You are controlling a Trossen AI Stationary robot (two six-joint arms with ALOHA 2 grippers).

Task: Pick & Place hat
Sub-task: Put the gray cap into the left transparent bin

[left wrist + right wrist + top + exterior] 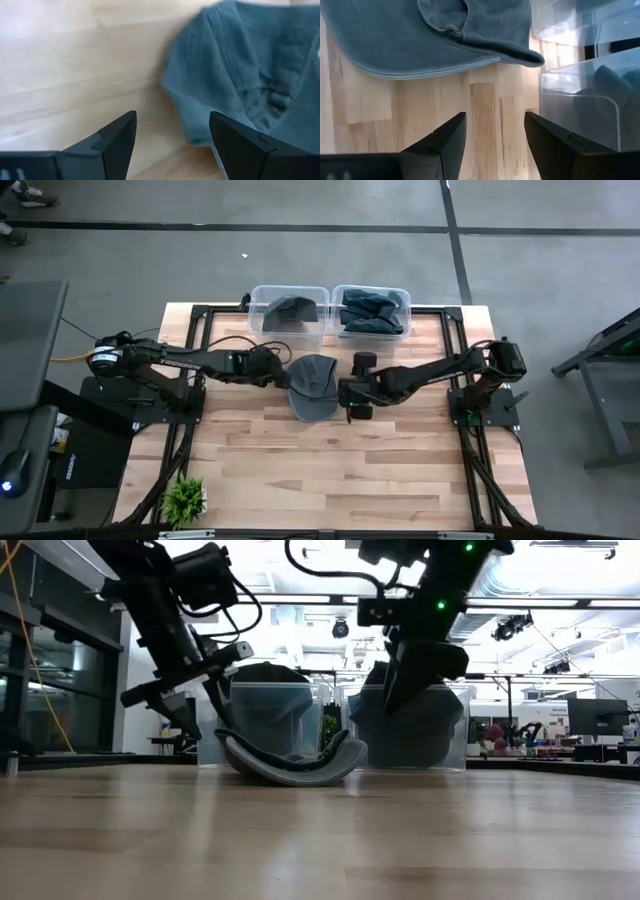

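Note:
A grey-blue hat [312, 385] lies flattened on the wooden table [300, 470], near its middle; in the low view the hat [295, 762] rests on its underside with both ends curling up. My left gripper [278, 370] hovers open at the hat's left edge, and in the left wrist view the hat [240, 75] lies just ahead of the left gripper [172, 135]. My right gripper [345, 392] stands open at the hat's right side, above the table. In the right wrist view only bare wood shows between the right gripper's [495, 130] fingers, with the hat [435, 35] beyond them.
Two clear plastic bins stand side by side at the table's far edge. The left bin [288, 310] holds one dark hat and the right bin [372, 310] holds a pile of them. A small green plant [184, 500] sits at the near left corner.

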